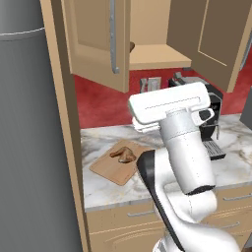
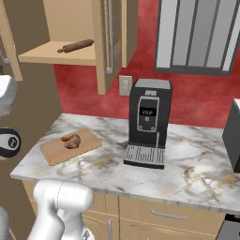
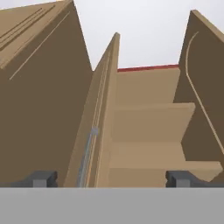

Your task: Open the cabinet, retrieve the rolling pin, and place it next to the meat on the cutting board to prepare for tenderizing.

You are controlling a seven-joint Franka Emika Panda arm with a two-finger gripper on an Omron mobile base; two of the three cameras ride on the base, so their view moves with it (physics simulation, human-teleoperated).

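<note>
Jaws wide, clear of cabinet doors.

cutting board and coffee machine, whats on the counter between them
Nothing: in the right base view, bare marble counter runs from the cutting board to the coffee machine.

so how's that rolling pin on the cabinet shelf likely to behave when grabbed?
The rolling pin looks like a rigid wooden cylinder, so probably stiff. Its round body lies loose on the flat shelf of the cabinet, so a nudge may roll it. Slim build suggests fairly light.
</note>
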